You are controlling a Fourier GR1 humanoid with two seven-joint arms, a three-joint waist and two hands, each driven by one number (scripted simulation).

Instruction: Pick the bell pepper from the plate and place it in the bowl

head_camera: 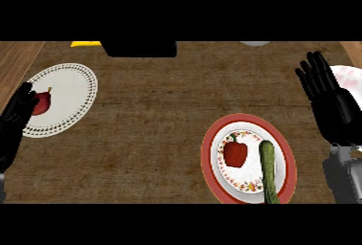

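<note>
A red bell pepper (235, 153) lies on a floral plate with a wide red rim (210, 160) at the lower right, beside a long green cucumber (268, 172). My right hand (331, 98) is open with fingers up, to the right of that plate and apart from it. It partly covers a white, pink-speckled dish (351, 76) at the right edge; I cannot tell whether that dish is the bowl. My left hand (17, 122) is open at the left edge, its fingers overlapping a white lacy plate (68, 91).
A dark red fruit with a stem (42, 102) sits on the white lacy plate. At the back edge stand a black block (141, 48), a yellow item (86, 44) and a grey round item (254, 43). Brown counter lies between the two plates.
</note>
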